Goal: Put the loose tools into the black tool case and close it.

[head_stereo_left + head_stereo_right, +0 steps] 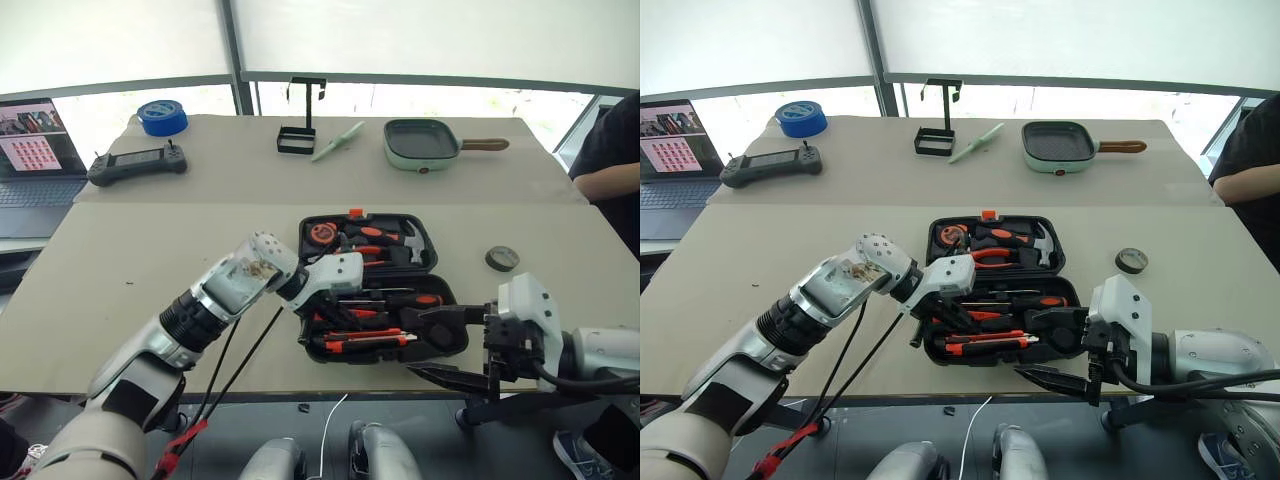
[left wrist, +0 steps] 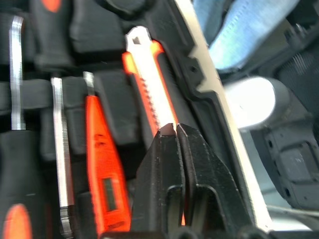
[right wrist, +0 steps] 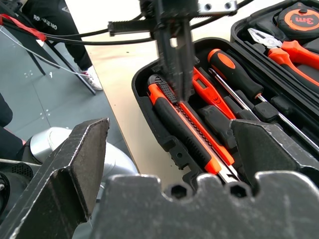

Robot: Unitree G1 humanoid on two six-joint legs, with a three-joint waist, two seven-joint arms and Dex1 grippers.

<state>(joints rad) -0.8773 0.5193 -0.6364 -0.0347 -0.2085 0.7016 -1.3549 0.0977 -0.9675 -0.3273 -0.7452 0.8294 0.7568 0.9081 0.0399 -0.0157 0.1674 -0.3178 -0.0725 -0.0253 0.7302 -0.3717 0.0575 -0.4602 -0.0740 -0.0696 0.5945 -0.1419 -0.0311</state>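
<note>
Fingers (image 2: 169,164) of the left gripper (image 3: 174,74) are pressed together, their tips down on the utility knife (image 3: 192,127), which lies in the near slot of the open tool case (image 1: 440,345). Whether they pinch it I cannot tell. The right gripper (image 1: 445,345) has its two fingers spread wide, hanging just off the case's near right corner.

The case is black with rounded corners, lying open near the front edge of the table (image 1: 150,260), its orange latch (image 1: 355,212) on the far side. An orange tester screwdriver (image 2: 99,159) sits beside the knife, with a black-and-orange screwdriver (image 3: 234,74) next to it. A small dark tape roll (image 1: 502,258) lies on bare tabletop to the right, well apart from the case.

The left wrist view shows the knife's steel blade tip; the right wrist view shows its ribbed black grip.
</note>
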